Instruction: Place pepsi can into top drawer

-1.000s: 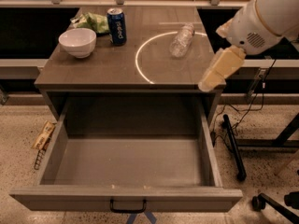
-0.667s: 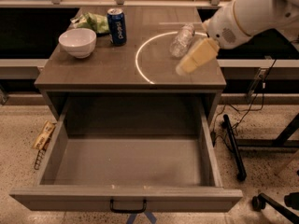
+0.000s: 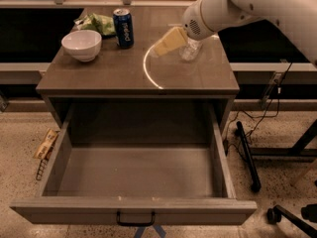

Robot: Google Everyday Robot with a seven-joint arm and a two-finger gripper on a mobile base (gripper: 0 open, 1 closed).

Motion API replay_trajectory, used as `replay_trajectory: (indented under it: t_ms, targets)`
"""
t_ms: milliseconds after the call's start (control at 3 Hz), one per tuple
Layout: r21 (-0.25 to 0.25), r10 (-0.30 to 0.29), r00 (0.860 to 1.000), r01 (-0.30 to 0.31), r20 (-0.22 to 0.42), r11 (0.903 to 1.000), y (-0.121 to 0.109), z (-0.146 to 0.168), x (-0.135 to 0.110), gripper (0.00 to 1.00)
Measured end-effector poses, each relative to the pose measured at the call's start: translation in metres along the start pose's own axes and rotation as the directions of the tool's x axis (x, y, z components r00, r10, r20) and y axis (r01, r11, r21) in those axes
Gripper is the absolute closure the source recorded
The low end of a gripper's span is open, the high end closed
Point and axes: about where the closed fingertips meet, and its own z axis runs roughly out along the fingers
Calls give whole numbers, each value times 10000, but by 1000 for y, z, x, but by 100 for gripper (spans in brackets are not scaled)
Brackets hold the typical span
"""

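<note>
1. one pepsi can (image 3: pixel 123 28) stands upright at the back of the cabinet top (image 3: pixel 124 76), just right of a green snack bag (image 3: pixel 98 23) and behind and to the right of a white bowl (image 3: pixel 81 44). its front and right sides look open for a grasp.
2. the gripper (image 3: pixel 170 41) hangs well above the cabinet top, right of centre and well apart from the can. its tan tip points left toward the can. i cannot tell whether it is open or closed, and nothing is seen in it.
3. a clear plastic bottle (image 3: pixel 191 49) lies just behind the gripper, partly hidden by the arm (image 3: pixel 257 6). it is not the target, and a reach to the left should leave it alone.
4. the top drawer (image 3: pixel 133 208) is pulled well out below the cabinet top with its floor bare, so the drop spot looks ready as it is.
5. judged from this, the step in hand is the approach to the can. the grasp, the lift and the carry down into the drawer are not yet done.
6. the bowl and the bag sit close to the can, so a wide sweep could nudge them.
</note>
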Motion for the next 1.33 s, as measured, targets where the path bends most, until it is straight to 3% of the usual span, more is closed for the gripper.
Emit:
replay_trajectory:
  t_ms: [333,667,1333]
  targets:
    - [-61,6,10000,-6,33,10000,0,15,0,0]
    - [-175,119,9986,-110,521,9998,-2,49,-14,0]
    - [-265,647,9784,-607,1961,9978,-6,108,-50,0]
